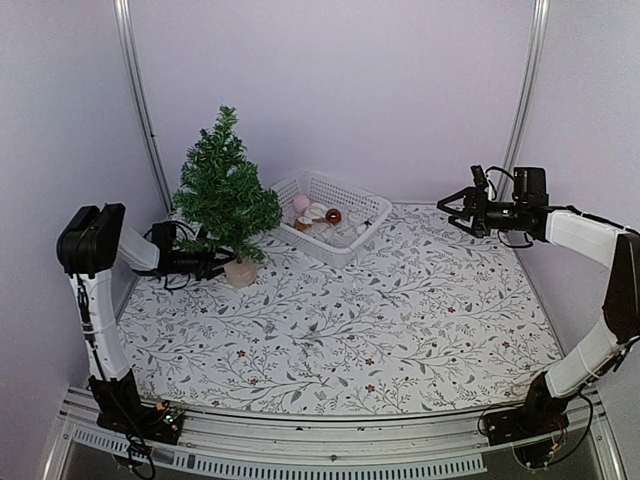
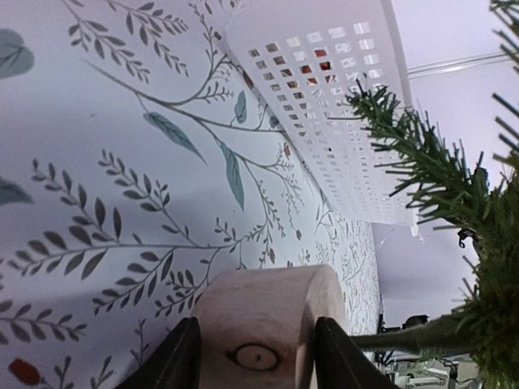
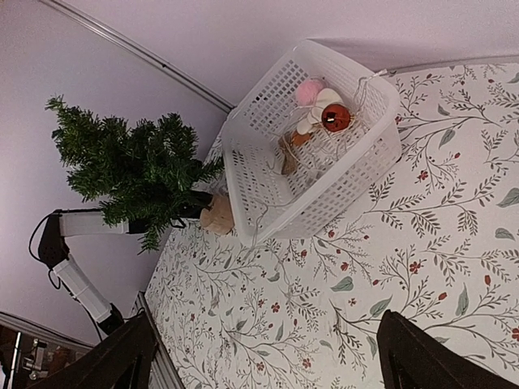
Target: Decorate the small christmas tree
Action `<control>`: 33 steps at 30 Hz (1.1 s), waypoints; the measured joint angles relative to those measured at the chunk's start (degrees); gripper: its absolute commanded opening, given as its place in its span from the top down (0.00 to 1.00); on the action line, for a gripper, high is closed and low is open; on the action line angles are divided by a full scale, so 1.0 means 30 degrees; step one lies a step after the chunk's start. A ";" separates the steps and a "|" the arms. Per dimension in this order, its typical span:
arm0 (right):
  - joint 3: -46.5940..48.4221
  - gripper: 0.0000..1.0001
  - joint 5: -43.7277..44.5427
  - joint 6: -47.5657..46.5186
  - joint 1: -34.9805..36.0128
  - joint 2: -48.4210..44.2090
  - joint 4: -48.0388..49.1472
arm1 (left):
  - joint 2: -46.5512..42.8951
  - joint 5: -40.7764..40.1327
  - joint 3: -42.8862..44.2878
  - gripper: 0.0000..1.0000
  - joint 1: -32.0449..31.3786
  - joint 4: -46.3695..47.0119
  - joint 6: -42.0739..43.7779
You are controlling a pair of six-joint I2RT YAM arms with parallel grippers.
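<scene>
The small christmas tree stands upright at the back left on its pale wooden stump base. My left gripper is shut on that stump; in the left wrist view the stump fills the gap between both fingers. The tree also shows in the right wrist view. A white basket beside the tree holds a pink ball, a red bauble and other ornaments. My right gripper is open and empty, high at the right, facing the basket.
The table has a floral cloth. Lilac walls with metal rails close in the back and sides. A thin white cord trails from the basket over the cloth.
</scene>
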 measured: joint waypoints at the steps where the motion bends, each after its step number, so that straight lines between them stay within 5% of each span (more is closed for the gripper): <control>1: 0.0000 0.01 -0.0022 -0.0036 0.0000 0.0000 -0.0109 | 0.0051 -0.0102 0.0291 0.54 -0.0131 -0.0313 0.0211; 15: -0.0823 0.02 -0.0211 -0.0692 0.0000 -0.0393 -0.0641 | 0.0138 -0.0226 0.1698 0.63 -0.2339 -0.2907 0.3614; 22: -0.0925 0.14 0.0437 -0.0576 0.0117 -0.0328 -0.0801 | -0.0845 -0.0306 0.0466 0.64 -0.4051 -0.3592 0.4830; 33: 0.6149 0.32 0.4313 0.1078 0.3075 0.5348 -0.2157 | -0.1676 -0.0707 -0.0342 0.64 -0.4874 -0.4014 0.5064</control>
